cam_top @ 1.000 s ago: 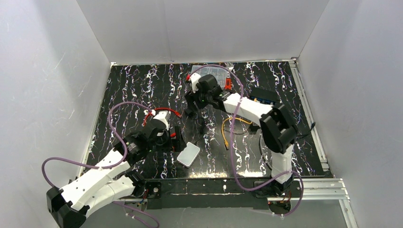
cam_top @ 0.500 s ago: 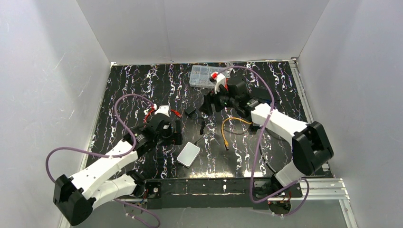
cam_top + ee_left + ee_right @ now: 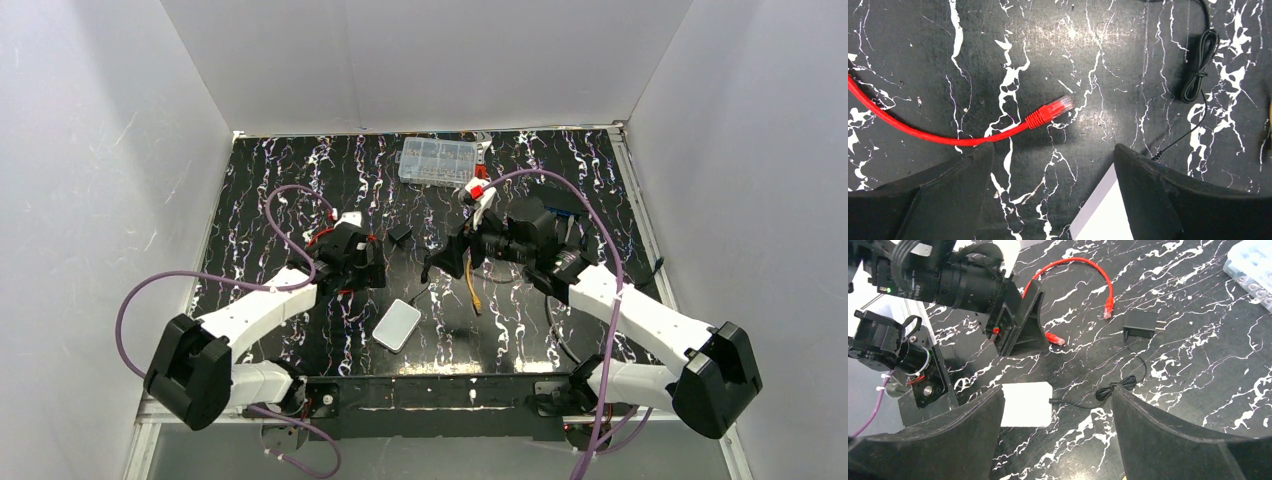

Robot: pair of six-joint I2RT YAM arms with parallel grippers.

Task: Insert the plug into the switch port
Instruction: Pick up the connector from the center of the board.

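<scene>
In the top view the plug (image 3: 477,307) lies on the black marbled table (image 3: 280,180) at the lower end of its orange cable (image 3: 472,285). It is in the middle of the frame, just below and right of the right gripper (image 3: 440,264), and not touching it. That gripper's jaws stand wide with nothing between them. In its wrist view they frame the white-grey box (image 3: 1025,404) and a thin black cord (image 3: 1113,386), and the plug does not show there. The left gripper (image 3: 1053,149) is also spread wide and empty, over a red cable (image 3: 938,134) at centre left. The switch (image 3: 568,208) sits at upper right, mostly hidden behind the right arm; its port cannot be made out.

A second ago the right gripper was up by the clear organiser box (image 3: 438,160). It has since swung down to the centre, covering the cable's upper loop, and the left gripper has moved up and rightward. The plug and the white-grey box have not moved.
</scene>
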